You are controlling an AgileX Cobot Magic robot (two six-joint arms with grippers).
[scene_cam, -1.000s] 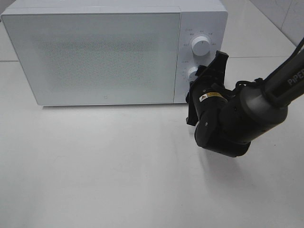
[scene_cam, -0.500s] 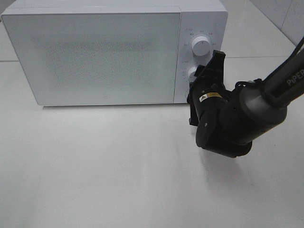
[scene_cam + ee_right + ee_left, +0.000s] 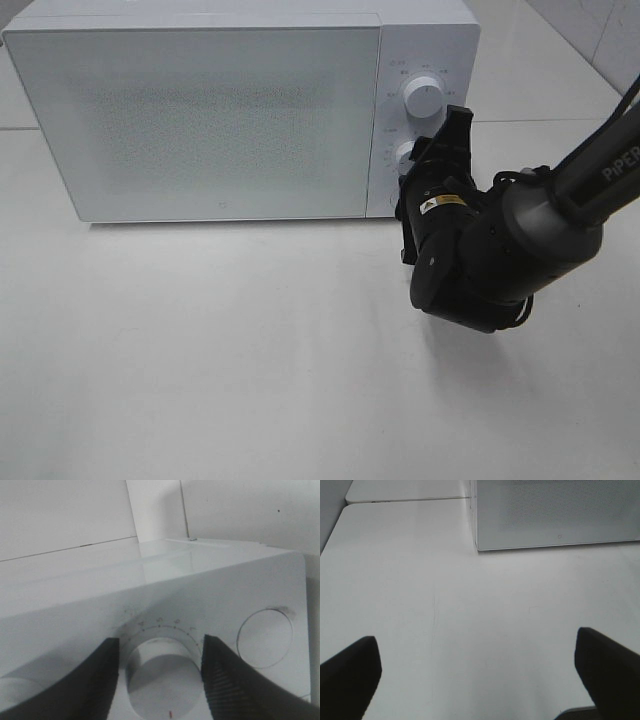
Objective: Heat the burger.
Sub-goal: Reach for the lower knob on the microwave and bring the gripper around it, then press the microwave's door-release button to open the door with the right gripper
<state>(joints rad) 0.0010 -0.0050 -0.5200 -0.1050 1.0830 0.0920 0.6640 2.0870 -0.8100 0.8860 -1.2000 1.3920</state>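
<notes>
The right end effector [image 3: 159, 652] is set astride the lower knob [image 3: 161, 685] of the microwave [image 3: 200, 120], whether clamped on it cannot be told. The left end effector [image 3: 477, 665] is spread wide and empty over the surface [image 3: 470, 590]. The burger is seen nowhere, presumably shut inside beside the knob. It is judged soft and squashable, best taken lightly, low at its sides.

right tool [image 3: 428, 165] hides most of lower knob [image 3: 402, 154].
</notes>
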